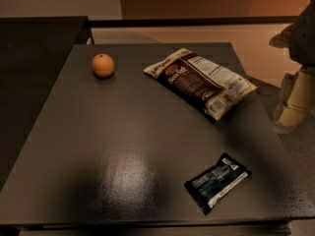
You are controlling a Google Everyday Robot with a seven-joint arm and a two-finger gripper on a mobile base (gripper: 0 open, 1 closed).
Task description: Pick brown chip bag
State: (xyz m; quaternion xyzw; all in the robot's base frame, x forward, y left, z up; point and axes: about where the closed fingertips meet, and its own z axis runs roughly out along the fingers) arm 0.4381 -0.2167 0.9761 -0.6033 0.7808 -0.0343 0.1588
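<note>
The robot's jaws, carried on the pale arm (pixel 294 100) that hangs just beyond the right edge of the dark table (pixel 123 132), hold nothing; they stand wide open. Nearest to them lies the brown chip bag (pixel 199 81), flat on its back near the far right corner of the table. It is skewed so that one cream end points toward the right edge and the other toward the far edge, with the white nutrition panel facing up. That puts the target on the arm's own side, apparently within a short reach, with bare table all round it. A small black-and-blue packet (pixel 216 182) lies well apart toward the near right corner, and an orange (pixel 103 65) sits alone toward the far left corner. Neither crowds the bag, so the likely next step is a swing inward over the right edge and a descent onto the crinkly bag.
</note>
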